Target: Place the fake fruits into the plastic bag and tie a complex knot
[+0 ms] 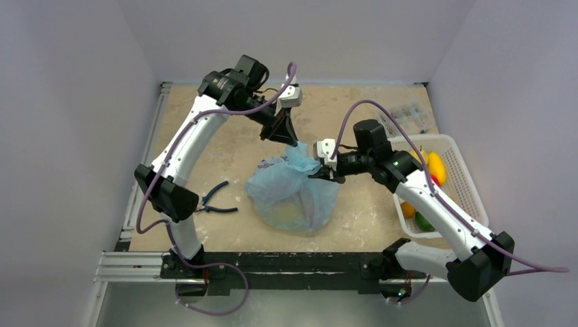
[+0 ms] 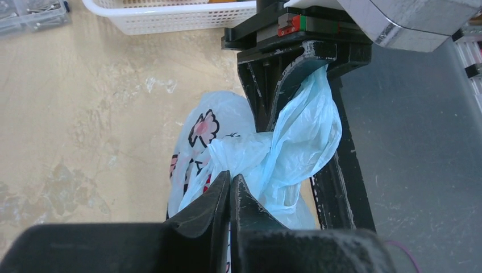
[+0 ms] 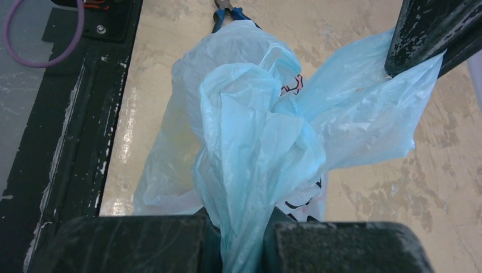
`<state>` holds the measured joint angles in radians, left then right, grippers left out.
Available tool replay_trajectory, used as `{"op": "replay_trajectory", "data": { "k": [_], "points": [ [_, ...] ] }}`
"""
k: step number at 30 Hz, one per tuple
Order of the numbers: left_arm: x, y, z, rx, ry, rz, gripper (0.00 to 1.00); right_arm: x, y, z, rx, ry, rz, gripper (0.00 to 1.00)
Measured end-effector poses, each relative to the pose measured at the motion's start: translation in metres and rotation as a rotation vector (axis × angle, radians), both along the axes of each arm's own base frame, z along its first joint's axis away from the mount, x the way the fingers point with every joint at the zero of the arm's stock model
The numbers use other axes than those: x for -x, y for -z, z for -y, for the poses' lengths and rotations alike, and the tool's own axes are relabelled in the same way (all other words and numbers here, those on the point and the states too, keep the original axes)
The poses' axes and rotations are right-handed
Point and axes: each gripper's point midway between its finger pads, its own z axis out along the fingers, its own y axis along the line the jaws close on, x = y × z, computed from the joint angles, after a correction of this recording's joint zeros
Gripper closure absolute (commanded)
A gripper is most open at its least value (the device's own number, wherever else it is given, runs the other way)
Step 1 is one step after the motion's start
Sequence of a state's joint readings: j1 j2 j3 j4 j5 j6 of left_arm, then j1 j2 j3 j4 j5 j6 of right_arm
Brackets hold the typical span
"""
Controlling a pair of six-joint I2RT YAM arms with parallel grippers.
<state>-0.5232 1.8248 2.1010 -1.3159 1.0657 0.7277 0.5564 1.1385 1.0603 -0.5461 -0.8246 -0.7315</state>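
Table (image 1: 232, 160), beige and mottled, carries everything; left arm (image 1: 187, 146) and right arm (image 1: 436, 204), white with black joints, reach in from its near edge toward the middle; bag (image 1: 293, 197), thin light-blue plastic with pink-and-black flower prints, slumps at the table's centre, its body on the surface and its top drawn up between the two claws; a yellowish shape (image 1: 290, 212) shows dimly through its lower wall; basket (image 1: 467, 178), white and slotted, lies at the right edge, partly under the right arm, well apart from the bag; fruits (image 1: 436, 167) lie inside it, yellow and red toward the far end, orange and green toward the near end; clear box (image 1: 409, 116) sits just beyond the basket; pliers (image 1: 215, 199) with blue handles lie left of the bag, apart from it, near the left arm's elbow; left claw (image 1: 292, 139), above and behind the bag, has its fingers pressed together on the end of one handle strip; right claw (image 1: 320, 174), just right of the bag's top, is clamped on the other strip, which runs out between its fingers in the wrist view; knot (image 3: 284, 108), a loose bunch where the two strips cross, sits between the claws, and whether it is pulled tight I cannot tell.
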Motion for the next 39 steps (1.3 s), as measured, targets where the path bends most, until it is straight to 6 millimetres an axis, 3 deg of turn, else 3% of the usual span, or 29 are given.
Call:
{"op": "replay_trajectory", "data": {
  "k": [4,8,11,14,17,20,25,30,33,35,36,37,39],
  "points": [
    [-0.004,-0.003,-0.004,-0.024,-0.029,0.038,1.0,-0.002,-0.001,0.0,-0.005,0.032,-0.028,1.0],
    [-0.004,-0.018,-0.013,-0.029,-0.11,0.11,1.0,-0.007,-0.003,-0.003,-0.034,0.097,-0.093,1.0],
    [0.016,-0.03,-0.025,-0.013,-0.162,0.142,1.0,-0.012,-0.008,-0.007,-0.074,0.16,-0.156,1.0],
    [0.052,-0.03,-0.031,0.011,-0.152,0.188,1.0,-0.013,-0.008,-0.01,-0.113,0.227,-0.257,1.0],
    [0.09,-0.015,-0.029,0.014,-0.103,0.221,1.0,-0.013,-0.006,-0.011,-0.134,0.289,-0.362,1.0],
    [0.115,0.01,-0.019,-0.015,-0.052,0.248,1.0,-0.015,-0.006,-0.01,-0.153,0.349,-0.448,1.0],
    [0.125,0.064,0.007,-0.139,-0.036,0.275,1.0,-0.022,-0.007,-0.007,-0.18,0.419,-0.535,1.0],
    [0.099,0.122,0.022,-0.273,-0.14,0.357,1.0,-0.021,0.0,-0.007,-0.177,0.438,-0.58,1.0],
    [0.071,0.151,0.008,-0.353,-0.234,0.401,1.0,-0.016,0.01,-0.002,-0.163,0.449,-0.598,1.0],
    [0.049,0.157,-0.006,-0.373,-0.29,0.411,1.0,-0.011,0.016,0.003,-0.158,0.454,-0.605,1.0],
    [0.036,0.156,-0.012,-0.373,-0.319,0.426,1.0,-0.007,0.017,0.006,-0.158,0.452,-0.605,0.96],
    [0.025,0.154,-0.018,-0.367,-0.343,0.439,1.0,-0.004,0.018,0.008,-0.16,0.451,-0.603,0.81],
    [0.001,0.146,-0.031,-0.338,-0.374,0.472,1.0,0.006,0.017,0.013,-0.161,0.434,-0.595,0.65]
  ]
}}
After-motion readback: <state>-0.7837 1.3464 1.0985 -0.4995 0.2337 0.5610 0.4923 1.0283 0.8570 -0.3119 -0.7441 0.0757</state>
